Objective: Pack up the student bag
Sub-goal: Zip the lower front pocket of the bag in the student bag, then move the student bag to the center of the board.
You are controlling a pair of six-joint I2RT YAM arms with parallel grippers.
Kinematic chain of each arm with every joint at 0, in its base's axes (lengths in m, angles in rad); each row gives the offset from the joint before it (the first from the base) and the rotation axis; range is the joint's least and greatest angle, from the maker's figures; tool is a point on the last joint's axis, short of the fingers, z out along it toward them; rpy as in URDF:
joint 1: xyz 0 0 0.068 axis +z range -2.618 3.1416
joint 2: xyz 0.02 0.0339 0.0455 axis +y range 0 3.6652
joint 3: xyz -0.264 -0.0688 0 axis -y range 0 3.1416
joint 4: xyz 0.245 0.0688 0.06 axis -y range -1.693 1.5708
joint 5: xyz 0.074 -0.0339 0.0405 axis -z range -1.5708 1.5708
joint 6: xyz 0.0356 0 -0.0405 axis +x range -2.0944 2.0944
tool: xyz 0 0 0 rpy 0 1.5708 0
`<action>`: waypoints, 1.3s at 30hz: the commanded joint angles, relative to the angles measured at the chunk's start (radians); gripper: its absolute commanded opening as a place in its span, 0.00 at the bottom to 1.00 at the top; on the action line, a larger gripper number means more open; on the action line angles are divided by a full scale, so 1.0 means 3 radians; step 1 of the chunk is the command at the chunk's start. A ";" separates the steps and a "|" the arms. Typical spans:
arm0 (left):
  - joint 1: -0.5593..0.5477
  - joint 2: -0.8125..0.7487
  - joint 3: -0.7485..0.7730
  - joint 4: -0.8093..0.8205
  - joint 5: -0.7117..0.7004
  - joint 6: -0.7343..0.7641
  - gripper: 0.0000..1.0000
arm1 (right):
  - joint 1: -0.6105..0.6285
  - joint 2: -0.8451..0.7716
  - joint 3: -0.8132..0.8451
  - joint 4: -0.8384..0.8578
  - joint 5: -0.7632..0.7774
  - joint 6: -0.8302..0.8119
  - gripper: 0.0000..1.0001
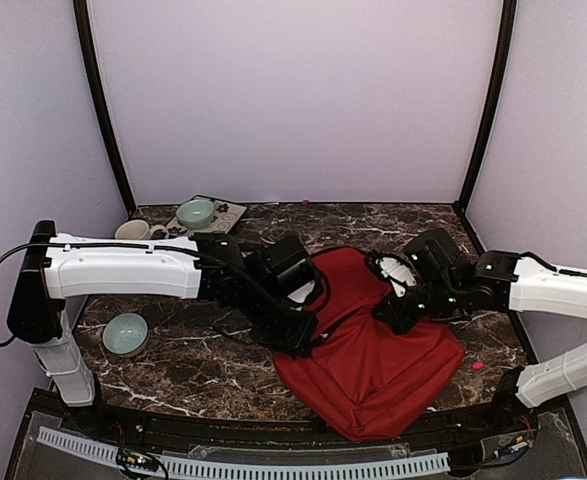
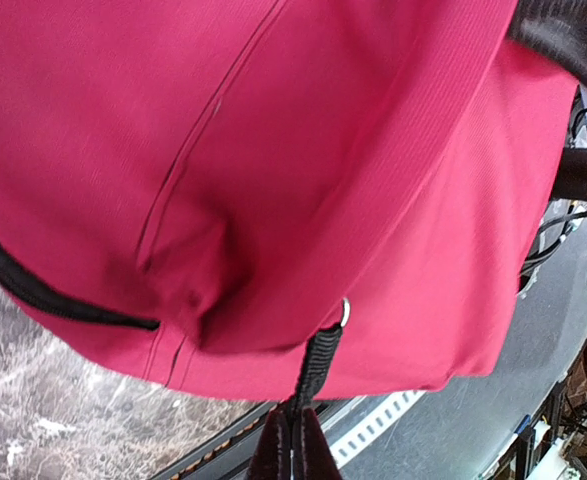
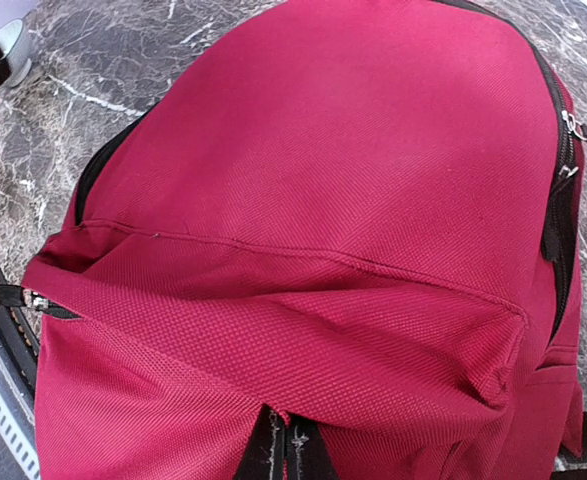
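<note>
The student bag [image 1: 373, 360], a large red backpack, lies flat on the dark marble table [image 1: 193, 370], right of centre. My left gripper [image 1: 298, 338] sits at the bag's left edge. In the left wrist view it [image 2: 293, 432] is shut on a black ribbed zip pull [image 2: 320, 362] that hangs from a metal ring on the red fabric [image 2: 273, 150]. My right gripper [image 1: 391, 312] rests on the bag's upper part. The right wrist view has it [image 3: 291, 432] shut on a fold of the red fabric [image 3: 353, 200] just below the front pocket seam. A black zip line [image 3: 563, 190] runs down the bag's right side.
A pale green bowl [image 1: 125, 333] stands on the table at the left. At the back left are a second bowl [image 1: 196, 212] on a tray [image 1: 230, 213] and a white cup [image 1: 133, 230]. A small pink item [image 1: 476, 366] lies right of the bag. A slotted white rail [image 1: 243, 465] lines the near edge.
</note>
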 commanded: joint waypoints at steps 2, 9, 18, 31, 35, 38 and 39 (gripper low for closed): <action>-0.0034 -0.0342 -0.0274 -0.0100 0.0067 -0.0036 0.00 | -0.0078 -0.0006 0.0034 0.0055 0.0258 0.0059 0.00; -0.0035 -0.0255 -0.0147 -0.0040 0.0016 0.0012 0.00 | -0.0082 0.0076 0.0125 0.0138 0.0194 0.0012 0.00; -0.0030 -0.0030 0.0562 -0.0413 -0.0302 0.0268 0.57 | -0.0158 0.0529 0.0628 0.0122 0.0356 -0.0240 0.00; 0.0476 -0.0503 0.0576 -0.0729 -0.0725 0.0323 0.68 | -0.0845 0.1347 0.1640 0.0227 0.0290 -0.0475 0.00; 0.0690 -0.0648 0.0528 -0.0749 -0.0808 0.0420 0.68 | -0.1051 0.1656 0.1984 0.0165 0.0316 -0.0411 0.00; 0.0815 -0.0703 0.0526 -0.0787 -0.0879 0.0475 0.70 | -0.1133 0.1780 0.2156 0.0105 0.0288 -0.0391 0.00; 0.0844 -0.0719 0.0530 -0.0800 -0.0907 0.0498 0.70 | -0.1149 0.1782 0.2186 0.0085 0.0241 -0.0400 0.00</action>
